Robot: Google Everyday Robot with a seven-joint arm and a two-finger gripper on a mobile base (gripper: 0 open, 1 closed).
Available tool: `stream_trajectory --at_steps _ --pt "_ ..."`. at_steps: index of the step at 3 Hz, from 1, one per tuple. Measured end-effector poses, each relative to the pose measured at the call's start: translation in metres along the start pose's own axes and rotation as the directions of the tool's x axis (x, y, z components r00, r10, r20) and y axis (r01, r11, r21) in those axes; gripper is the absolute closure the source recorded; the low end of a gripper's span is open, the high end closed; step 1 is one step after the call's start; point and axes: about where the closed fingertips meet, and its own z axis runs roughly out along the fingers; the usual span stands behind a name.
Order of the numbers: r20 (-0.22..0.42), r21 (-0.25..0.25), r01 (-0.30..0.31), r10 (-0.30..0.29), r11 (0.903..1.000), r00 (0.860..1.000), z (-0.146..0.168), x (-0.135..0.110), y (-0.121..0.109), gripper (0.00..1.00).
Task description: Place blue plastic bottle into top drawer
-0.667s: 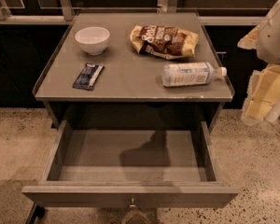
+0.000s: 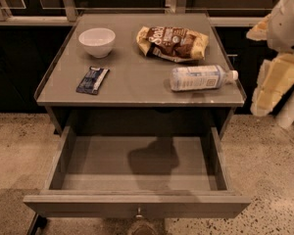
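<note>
The blue plastic bottle lies on its side at the right of the tabletop, white cap pointing right, near the table's front right edge. The top drawer is pulled fully open below the tabletop; its inside is empty, with a shadow on the floor of it. A small metal knob sits at the centre of its front panel. My gripper, on the white and cream arm, hangs at the right edge of the view, to the right of the bottle and apart from it, holding nothing that I can see.
A white bowl stands at the back left of the table. A chip bag lies at the back right. A small dark blue snack wrapper lies at the front left. A raised rim edges the tabletop. Speckled floor surrounds the table.
</note>
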Motion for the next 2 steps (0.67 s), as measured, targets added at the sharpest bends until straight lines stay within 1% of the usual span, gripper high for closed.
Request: stream_trajectory --at_steps 1,2 --pt "0.071 -0.032 0.032 -0.029 0.999 0.997 0.019 -0.008 -0.044 0.0" --pt "0.146 -0.073 0.046 -0.035 0.9962 0.989 0.053 -0.019 -0.08 0.0"
